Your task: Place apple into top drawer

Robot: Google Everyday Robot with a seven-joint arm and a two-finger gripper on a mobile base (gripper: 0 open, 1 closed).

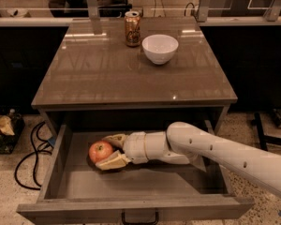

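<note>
hand [104, 152] clasping apple [99, 151], top drawer [131, 184] left half

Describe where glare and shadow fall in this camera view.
Camera view: reflected light leaves bright streaks on the glossy tabletop near the can and white bowl; the top drawer lies dimmer, with a dark shadow under the apple held in the gripper at its left.

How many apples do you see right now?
1. The apple sits between the jaws of the gripper, low inside the open top drawer, left of centre. None shows on the tabletop; the arm may hide part of the drawer.
</note>
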